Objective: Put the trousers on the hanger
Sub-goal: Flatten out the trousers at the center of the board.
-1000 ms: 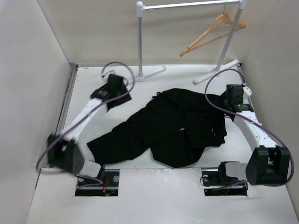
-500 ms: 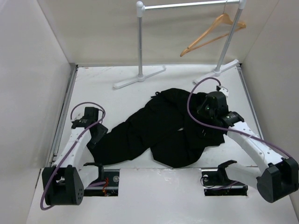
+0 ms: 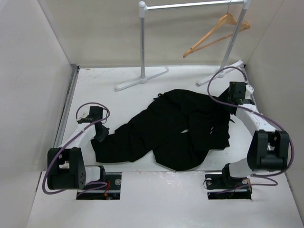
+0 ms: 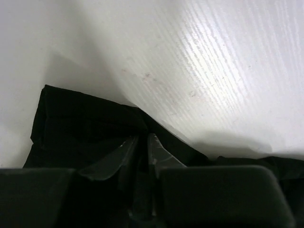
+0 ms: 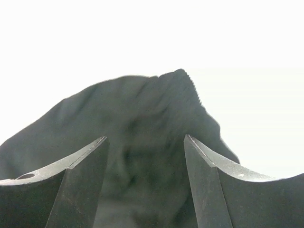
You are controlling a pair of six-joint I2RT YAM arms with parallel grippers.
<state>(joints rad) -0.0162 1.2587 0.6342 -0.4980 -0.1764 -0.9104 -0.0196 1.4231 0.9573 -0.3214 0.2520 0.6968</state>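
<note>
The black trousers (image 3: 175, 128) lie crumpled across the middle of the table, one leg stretching to the near left. My left gripper (image 3: 101, 135) sits at that leg's end. In the left wrist view its fingers (image 4: 142, 137) are pressed together with a fold of the trousers (image 4: 80, 123) pinched between them. My right gripper (image 3: 231, 108) is at the garment's right edge. It stands open (image 5: 145, 137), with the trousers (image 5: 142, 104) bunched just ahead of the fingers and between them. The wooden hanger (image 3: 216, 32) hangs tilted on the rail at the back right.
A silver clothes rail (image 3: 190, 5) stands at the back on two posts, whose white feet (image 3: 141, 78) rest on the table. White walls close in both sides. A metal strip (image 3: 66, 107) runs along the left edge.
My left gripper has shut on the trouser leg's end at the near left. My right gripper has drawn back off the trousers to their right edge, and its jaws have opened.
</note>
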